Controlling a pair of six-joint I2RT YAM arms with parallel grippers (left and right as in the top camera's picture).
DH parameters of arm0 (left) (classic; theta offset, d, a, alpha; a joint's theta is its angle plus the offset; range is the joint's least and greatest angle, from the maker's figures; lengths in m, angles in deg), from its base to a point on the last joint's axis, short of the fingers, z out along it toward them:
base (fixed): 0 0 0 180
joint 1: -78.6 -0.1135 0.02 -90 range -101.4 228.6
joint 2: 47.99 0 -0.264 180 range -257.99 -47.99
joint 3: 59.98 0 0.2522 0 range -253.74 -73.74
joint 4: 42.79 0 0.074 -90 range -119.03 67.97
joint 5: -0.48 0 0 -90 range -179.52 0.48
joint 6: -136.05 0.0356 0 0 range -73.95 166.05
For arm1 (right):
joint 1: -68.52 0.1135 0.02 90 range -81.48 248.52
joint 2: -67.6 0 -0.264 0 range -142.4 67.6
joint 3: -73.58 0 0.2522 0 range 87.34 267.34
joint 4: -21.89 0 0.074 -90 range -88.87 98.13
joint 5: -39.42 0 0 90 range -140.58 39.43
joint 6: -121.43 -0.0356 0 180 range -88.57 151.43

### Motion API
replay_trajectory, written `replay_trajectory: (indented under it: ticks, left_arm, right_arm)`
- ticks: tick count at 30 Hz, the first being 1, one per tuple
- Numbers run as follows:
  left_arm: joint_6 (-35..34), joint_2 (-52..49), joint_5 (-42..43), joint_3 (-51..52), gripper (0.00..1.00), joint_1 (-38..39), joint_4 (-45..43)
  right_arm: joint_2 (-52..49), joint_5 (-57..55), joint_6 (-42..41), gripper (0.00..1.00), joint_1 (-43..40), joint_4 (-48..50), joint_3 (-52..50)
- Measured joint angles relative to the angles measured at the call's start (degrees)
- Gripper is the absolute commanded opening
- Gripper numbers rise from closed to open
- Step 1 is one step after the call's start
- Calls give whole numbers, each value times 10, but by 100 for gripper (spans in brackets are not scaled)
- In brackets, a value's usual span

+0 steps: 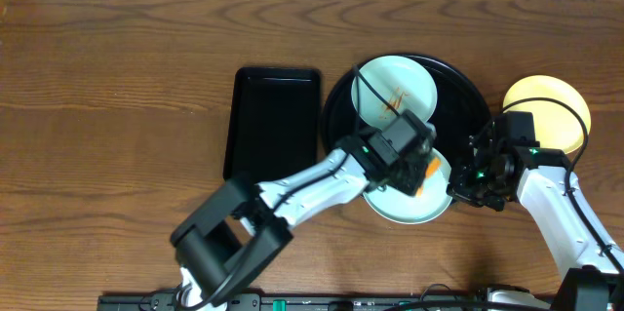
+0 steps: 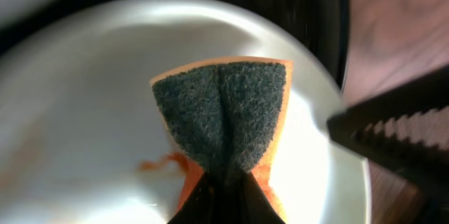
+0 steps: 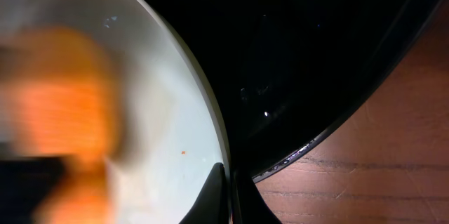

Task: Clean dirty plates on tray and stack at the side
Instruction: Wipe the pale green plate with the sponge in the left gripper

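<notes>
orange sponge (image 2: 221,112) with a dark green scouring face is folded and clenched between the fingers of the left gripper (image 2: 224,190). it is over the middle of the near plate (image 2: 84,112), but contact with the surface cannot be made out. a thin orange-red smear (image 2: 163,162) lies on this pale mint-white plate just left of the sponge. the plate sits at the near edge of the round tray (image 3: 316,55), overlapping its raised rim. the right gripper (image 3: 230,189) has its fingers pinched on the plate's right rim, one finger inside the edge and one outside. in its own wrist view the sponge is only an orange blur.

the far plate (image 1: 409,75), also mint-white and streaked with sauce, lies flat on the far part of the glossy black tray. the yellow plate (image 1: 546,106) rests on the wooden table (image 1: 117,106) just right of the tray. a rectangular tray (image 1: 273,121), black, lies just left of the round one.
</notes>
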Motion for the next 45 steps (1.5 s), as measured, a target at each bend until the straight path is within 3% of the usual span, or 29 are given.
replay_trajectory:
  ticks: [8,20,21,24,28,35,45]
  left_arm:
    - [1,-12,-45,-7,7,4,38]
    - [2,-12,-127,-7,7,-95,53]
    - [2,-12,-129,-7,8,-98,54]
    - [2,-12,-131,-7,7,-99,56]
    - [2,-12,-131,-7,7,-99,56]
    - [2,-12,-131,-7,8,-99,56]
    - [2,-12,-131,-7,8,-99,56]
  right_arm:
    - [0,1,0,1,0,-2,-3]
    - [0,1,0,1,0,-4,-3]
    - [0,1,0,2,0,-4,-3]
    - [0,16,1,20,0,8,-3]
    - [0,71,22,28,3,47,-3]
    - [0,112,30,27,44,111,-3]
    - [-40,99,-7,17,111,147,-15]
